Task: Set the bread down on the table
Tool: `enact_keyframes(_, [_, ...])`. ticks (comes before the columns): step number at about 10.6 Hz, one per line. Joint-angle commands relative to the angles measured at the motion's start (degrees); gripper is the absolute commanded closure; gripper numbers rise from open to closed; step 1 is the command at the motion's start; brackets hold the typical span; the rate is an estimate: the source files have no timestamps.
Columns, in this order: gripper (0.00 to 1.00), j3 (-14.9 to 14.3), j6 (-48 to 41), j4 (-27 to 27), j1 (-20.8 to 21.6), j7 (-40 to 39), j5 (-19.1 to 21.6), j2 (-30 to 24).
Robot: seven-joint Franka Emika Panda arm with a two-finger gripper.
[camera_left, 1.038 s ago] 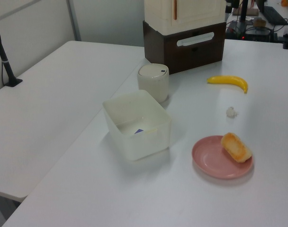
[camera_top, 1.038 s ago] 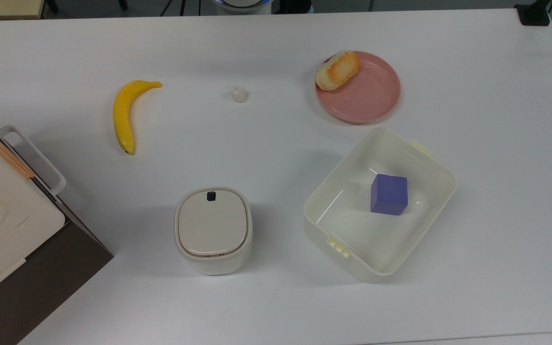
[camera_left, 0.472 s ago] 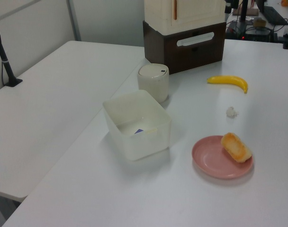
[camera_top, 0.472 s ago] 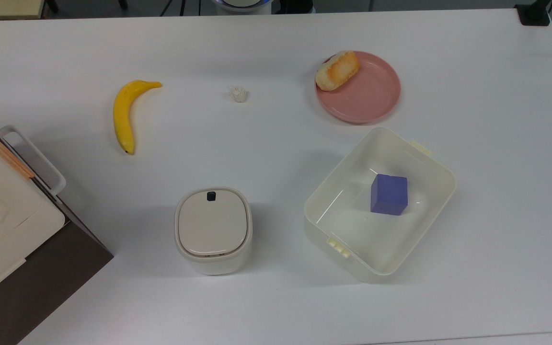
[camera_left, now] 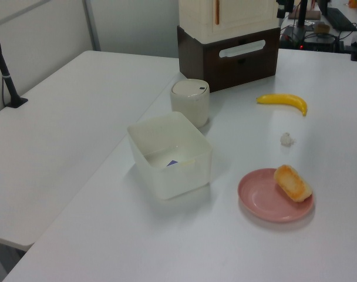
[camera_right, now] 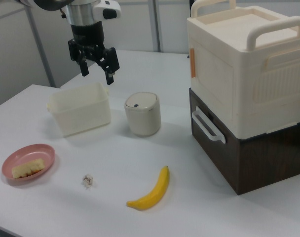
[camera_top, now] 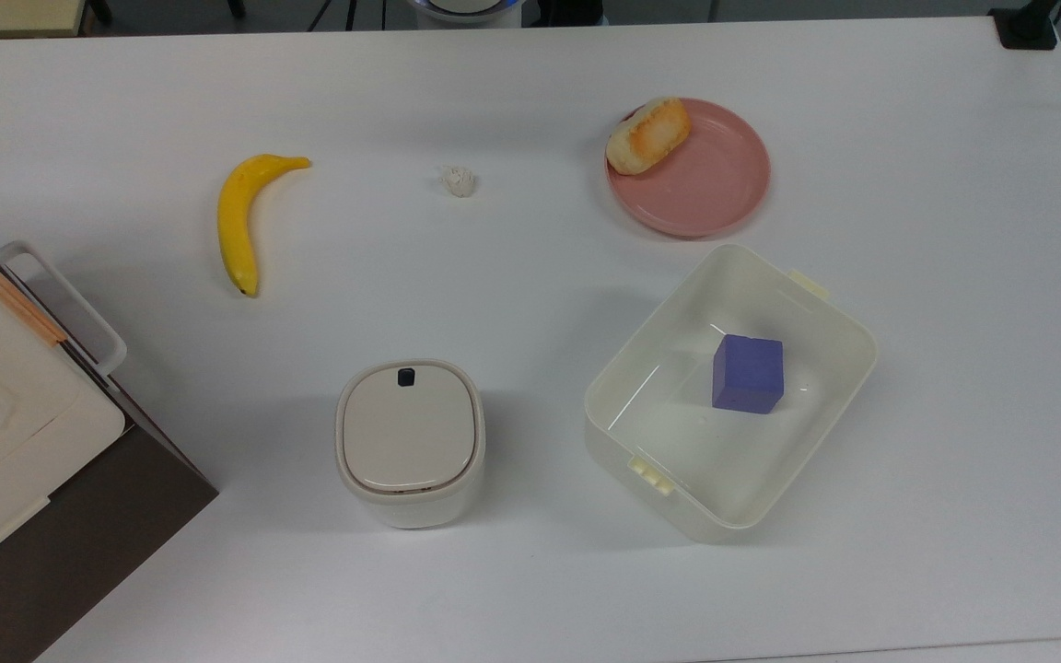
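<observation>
**Bread not picked up yet, arm parked high**

White table [camera_top: 530, 571] runs across the whole scene, with grey partitions behind it in the right view.

Starting at the gripper [camera_right: 96, 69]: its two fingers are spread apart with nothing between them, and it hangs up in the air above the cream open bin [camera_right: 80, 114], not touching anything. That bin has a purple block [camera_top: 748, 373] sitting inside it.

Further out, the bread [camera_top: 647, 134] lies on the pink plate [camera_top: 715, 198], pushed up against the rim on the top view's left. So it's well apart from the gripper. A tiny white lump [camera_top: 459, 180] and the banana [camera_top: 241, 219] lie off to the top view's left of the plate, and a lidded cream canister [camera_top: 410, 440] stands near the bin.

My read: this is the very start, the reach-for-the-bread step. Next it'd need to travel over to the plate, come down with the fingers either side of the bun, and close gently since it looks squishy.
</observation>
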Motion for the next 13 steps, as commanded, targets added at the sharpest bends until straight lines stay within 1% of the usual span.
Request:
enact_keyframes(1, [0.0,1.3,-1.5,-0.5,0.7,1.0,0.8,-0.6])
enact_keyframes(2, [0.0,2.7,-1.7,-0.8,0.5,1.2,0.6,-0.5])
enact_keyframes(4, [0.0,3.5,-1.5,-1.1,0.7,1.0,1.0,-0.5])
enact_keyframes(5, [0.03,5.5,-1.1,-1.9,0.6,1.0,1.0,-0.5])
enact_keyframes(6, [0.04,6.9,0.2,-2.6,0.6,1.4,0.9,-0.4])
enact_keyframes(7, [0.0,7.9,0.8,-3.1,0.8,3.4,0.8,-0.3])
enact_keyframes(8, [0.0,9.5,0.8,-3.1,2.1,5.7,0.2,0.6])
enact_keyframes(9, [0.0,9.9,0.8,-3.0,3.8,8.2,-0.5,1.3])
enact_keyframes(11, [0.0,10.8,1.4,-3.1,8.9,12.1,-3.6,3.2])
enact_keyframes(13, [0.0,10.8,2.1,-3.6,14.5,15.1,-6.2,5.4])
